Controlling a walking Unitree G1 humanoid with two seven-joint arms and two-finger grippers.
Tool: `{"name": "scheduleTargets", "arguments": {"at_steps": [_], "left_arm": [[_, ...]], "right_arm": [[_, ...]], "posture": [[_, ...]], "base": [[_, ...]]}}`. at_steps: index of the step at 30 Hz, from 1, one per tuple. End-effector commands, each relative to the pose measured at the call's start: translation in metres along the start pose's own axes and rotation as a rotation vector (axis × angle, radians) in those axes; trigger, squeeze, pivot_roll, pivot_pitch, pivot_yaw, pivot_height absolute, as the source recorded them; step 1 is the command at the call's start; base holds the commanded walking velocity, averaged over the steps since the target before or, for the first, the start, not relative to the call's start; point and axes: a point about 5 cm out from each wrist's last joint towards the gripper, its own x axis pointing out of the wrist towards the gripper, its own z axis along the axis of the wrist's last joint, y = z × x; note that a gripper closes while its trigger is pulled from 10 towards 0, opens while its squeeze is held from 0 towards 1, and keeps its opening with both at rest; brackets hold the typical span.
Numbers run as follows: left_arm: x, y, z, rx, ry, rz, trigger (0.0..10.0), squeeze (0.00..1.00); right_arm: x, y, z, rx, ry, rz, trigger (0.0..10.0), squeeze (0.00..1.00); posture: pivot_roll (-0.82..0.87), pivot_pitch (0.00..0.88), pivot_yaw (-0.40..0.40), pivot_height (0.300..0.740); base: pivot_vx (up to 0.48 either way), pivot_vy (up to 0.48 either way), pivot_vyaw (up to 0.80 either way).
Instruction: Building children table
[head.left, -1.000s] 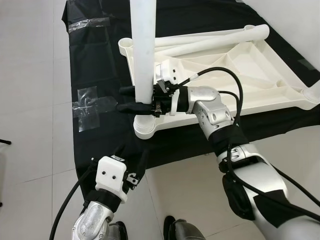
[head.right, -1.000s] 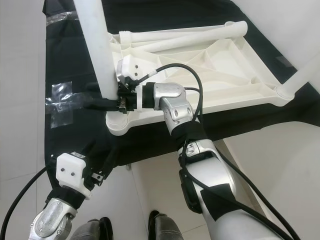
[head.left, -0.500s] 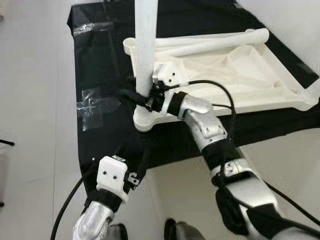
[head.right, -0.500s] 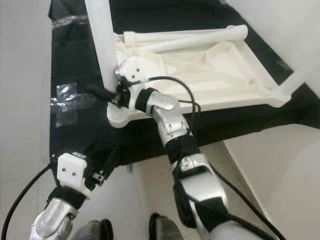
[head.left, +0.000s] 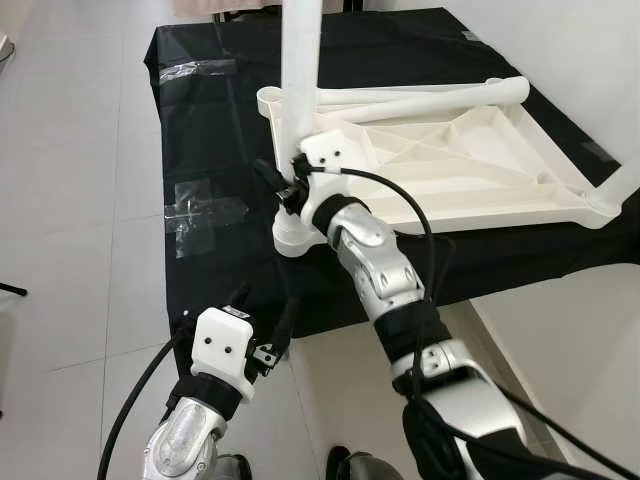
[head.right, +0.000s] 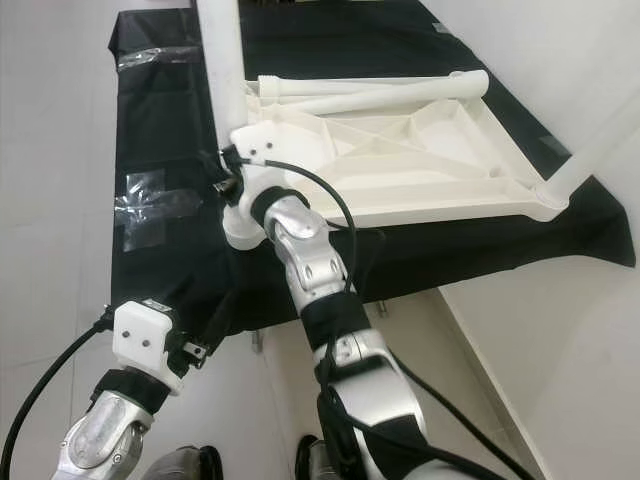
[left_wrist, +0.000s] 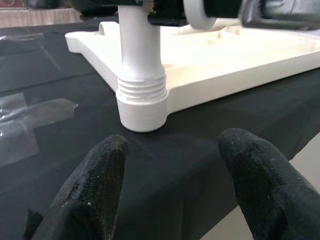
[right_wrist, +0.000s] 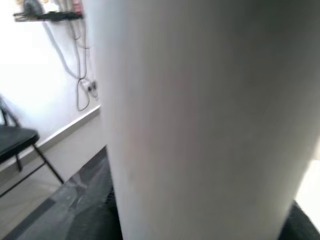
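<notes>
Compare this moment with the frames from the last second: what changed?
The right gripper has kept its hold on the upright table leg in the corner socket, while its forearm swung from crossing sideways to pointing forward. The upturned tabletop, loose legs and idle left gripper stayed as they were.

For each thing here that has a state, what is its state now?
Tabletop: upside down on the black cloth.
Upright leg: standing in its corner socket.
Loose legs: lying on the tabletop.
Right gripper: closed around the upright leg.
Left gripper: open, holding nothing.
</notes>
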Motion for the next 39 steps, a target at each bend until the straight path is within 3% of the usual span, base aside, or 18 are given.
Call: {"name": "scheduleTargets", "arguments": {"at_steps": [1,2,4,5,6,7,10,15,17,26,31,33,34,35,36,37,38,39], "left_arm": [[-0.003,0.0,-0.005,0.002,0.03,0.008,10.0,0.0],[-0.005,0.001,-0.005,0.011,0.031,0.02,10.0,0.0],[-0.005,0.001,-0.005,0.011,0.031,0.02,10.0,0.0],[-0.006,0.002,-0.003,0.017,0.03,0.027,10.0,0.0],[-0.006,0.002,-0.003,0.017,0.03,0.027,10.0,0.0],[-0.008,0.002,-0.001,0.019,0.028,0.035,10.0,0.0],[-0.016,0.005,0.004,0.017,0.022,0.066,10.0,0.0],[-0.019,0.005,0.006,0.025,0.025,0.076,10.0,0.0],[-0.022,0.007,0.006,0.027,0.031,0.087,10.0,0.0],[-0.025,0.009,0.006,0.035,0.039,0.1,10.0,0.0],[-0.024,0.009,0.009,0.032,0.034,0.101,10.0,0.0],[-0.024,0.009,0.009,0.032,0.034,0.101,10.0,0.0],[-0.024,0.009,0.009,0.029,0.034,0.101,10.0,0.0],[-0.024,0.009,0.009,0.029,0.034,0.101,10.0,0.0],[-0.024,0.009,0.009,0.027,0.034,0.101,10.0,0.0],[-0.024,0.009,0.009,0.027,0.034,0.101,10.0,0.0],[-0.024,0.01,0.01,0.023,0.035,0.101,10.0,0.0],[-0.024,0.01,0.01,0.023,0.035,0.101,10.0,0.0]], "right_arm": [[-0.002,0.004,-0.019,0.029,0.088,0.086,10.0,1.0],[-0.006,0.009,-0.012,0.006,0.034,0.33,10.0,1.0],[-0.006,0.009,-0.012,0.006,0.034,0.33,10.0,1.0],[-0.008,0.005,-0.008,-0.008,0.019,0.393,10.0,0.82],[-0.008,0.005,-0.008,-0.008,0.019,0.393,10.0,0.82],[-0.01,-0.001,-0.004,-0.025,0.002,0.441,10.0,0.0],[-0.016,-0.02,0.004,-0.059,0.01,0.584,10.0,0.0],[-0.016,-0.027,0.008,-0.084,0.018,0.625,10.0,0.0],[-0.016,-0.03,0.015,-0.046,0.008,0.677,0.0,0.0],[-0.022,-0.036,0.014,-0.035,0.007,0.761,0.0,0.0],[-0.027,-0.057,-0.005,-0.028,0.055,0.475,0.0,0.0],[-0.027,-0.057,-0.005,-0.028,0.055,0.475,0.0,0.0],[-0.027,-0.058,-0.014,-0.022,0.077,0.368,0.0,0.0],[-0.027,-0.058,-0.014,-0.022,0.077,0.368,0.0,0.0],[-0.028,-0.058,-0.024,-0.036,0.08,0.183,0.0,0.0],[-0.028,-0.058,-0.024,-0.036,0.08,0.183,0.0,0.0],[-0.036,-0.037,-0.044,0.017,0.107,0.084,0.0,0.0],[-0.036,-0.037,-0.044,0.017,0.107,0.084,0.0,0.0]], "posture": [[0.16,0.238,-0.083,0.74],[0.16,0.232,-0.076,0.74],[0.16,0.232,-0.076,0.74],[0.16,0.238,-0.073,0.74],[0.16,0.238,-0.073,0.74],[0.16,0.24,-0.072,0.74],[0.18,0.243,-0.08,0.74],[0.19,0.242,-0.082,0.74],[0.22,0.24,-0.09,0.74],[0.22,0.241,-0.086,0.74],[0.2,0.248,-0.083,0.74],[0.2,0.248,-0.083,0.74],[0.2,0.25,-0.084,0.74],[0.2,0.25,-0.084,0.74],[0.2,0.253,-0.082,0.74],[0.2,0.253,-0.082,0.74],[0.21,0.268,-0.08,0.74],[0.21,0.268,-0.08,0.74]], "base": [[0.0,0.0,0.0],[0.0,0.0,0.0],[0.0,0.0,0.0],[0.0,0.0,0.0],[0.0,0.0,0.0],[0.0,0.0,0.0],[0.0,0.0,0.0],[0.0,0.0,0.0],[0.0,0.0,0.0],[0.0,0.0,0.0],[0.0,0.0,0.0],[0.0,0.0,0.0],[0.0,0.0,0.0],[0.0,0.0,0.0],[0.0,0.0,0.0],[0.0,0.0,0.0],[0.0,0.0,0.0],[0.0,0.0,0.0]]}}
